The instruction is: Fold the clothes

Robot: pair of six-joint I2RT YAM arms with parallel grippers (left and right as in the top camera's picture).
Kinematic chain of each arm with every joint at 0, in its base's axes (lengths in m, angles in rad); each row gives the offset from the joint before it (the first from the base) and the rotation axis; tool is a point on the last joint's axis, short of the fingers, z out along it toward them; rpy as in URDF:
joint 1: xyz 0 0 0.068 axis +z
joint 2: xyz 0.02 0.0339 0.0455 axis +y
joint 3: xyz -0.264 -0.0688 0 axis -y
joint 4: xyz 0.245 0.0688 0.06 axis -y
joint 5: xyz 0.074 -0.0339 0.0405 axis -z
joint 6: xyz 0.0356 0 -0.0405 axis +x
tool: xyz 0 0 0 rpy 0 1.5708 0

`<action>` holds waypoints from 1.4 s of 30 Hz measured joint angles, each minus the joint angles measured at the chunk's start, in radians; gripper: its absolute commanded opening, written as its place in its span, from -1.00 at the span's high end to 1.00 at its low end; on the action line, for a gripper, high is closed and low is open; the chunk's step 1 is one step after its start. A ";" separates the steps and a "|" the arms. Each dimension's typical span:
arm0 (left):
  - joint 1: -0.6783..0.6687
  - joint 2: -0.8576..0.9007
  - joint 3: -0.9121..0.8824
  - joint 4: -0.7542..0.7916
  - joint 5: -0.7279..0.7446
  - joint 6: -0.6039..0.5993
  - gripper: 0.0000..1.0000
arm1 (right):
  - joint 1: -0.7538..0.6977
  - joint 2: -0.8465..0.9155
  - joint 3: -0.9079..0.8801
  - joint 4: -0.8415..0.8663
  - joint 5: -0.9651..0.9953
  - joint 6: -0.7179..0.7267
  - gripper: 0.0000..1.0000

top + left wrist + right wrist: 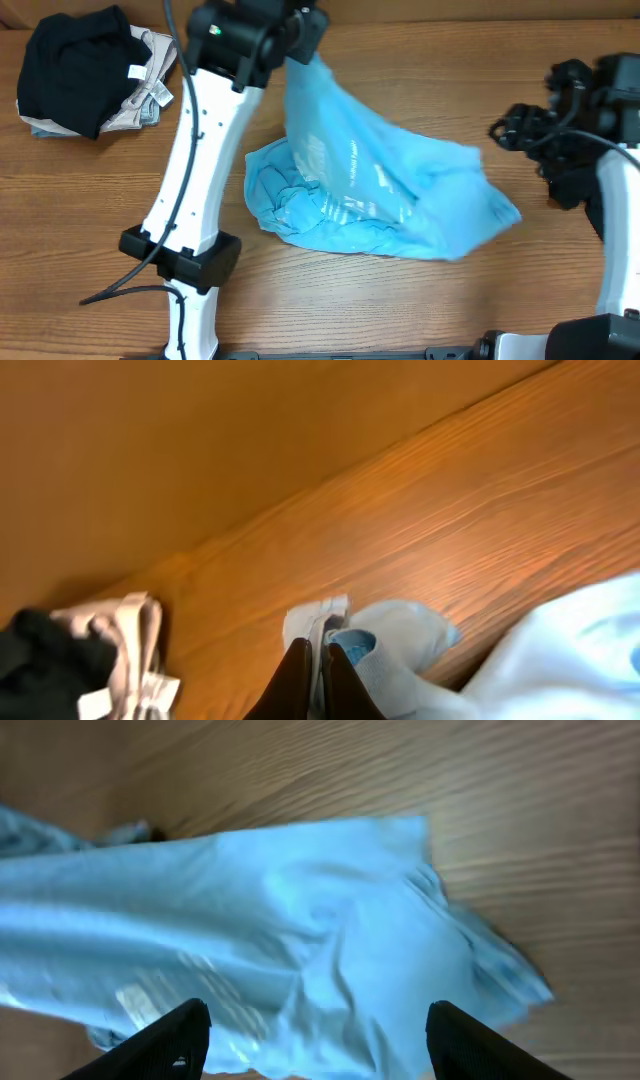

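The light blue T-shirt (370, 180) hangs stretched from my left gripper (300, 45) at the back of the table and trails down to a crumpled heap at the middle. In the left wrist view my left gripper (318, 660) is shut on a bunched edge of the T-shirt (400, 645). My right gripper (510, 130) is at the right, beside the shirt's right end. In the right wrist view its fingers (318, 1030) are wide open above the blue T-shirt (300, 920), holding nothing.
A pile of black (75, 60), beige (150, 70) and grey clothes lies at the back left corner; it also shows in the left wrist view (110, 650). The left arm's white link (195, 170) crosses the left of the wooden table (400, 310).
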 measured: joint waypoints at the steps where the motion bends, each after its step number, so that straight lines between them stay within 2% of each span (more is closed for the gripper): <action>1: 0.011 0.000 0.000 -0.009 -0.002 -0.002 0.92 | 0.024 0.000 0.000 0.008 0.015 0.003 -0.47; 9: 0.028 0.000 0.000 -0.089 -0.001 -0.011 0.91 | 0.101 0.029 -0.063 0.217 0.083 0.029 -0.40; 18: 0.028 0.000 0.000 -0.142 0.010 -0.019 0.92 | 0.143 0.279 -0.100 0.608 0.107 0.027 -0.36; 20: 0.028 0.000 0.000 -0.150 0.010 -0.026 0.92 | 0.166 0.335 -0.103 0.678 0.121 0.015 -0.28; 22: 0.028 0.000 0.000 -0.160 0.010 -0.035 0.92 | 0.195 0.381 -0.103 0.734 0.145 0.006 -0.08; 25: 0.028 0.000 0.000 -0.166 0.014 -0.051 0.91 | 0.243 0.440 -0.104 0.813 0.213 -0.014 -0.04; 35: 0.029 0.000 -0.006 -0.194 0.048 -0.086 0.92 | 0.294 0.591 -0.104 0.863 0.330 -0.068 -0.03; 42: 0.047 0.000 -0.046 -0.194 0.055 -0.090 0.91 | 0.294 0.618 -0.105 0.865 0.345 -0.079 -0.01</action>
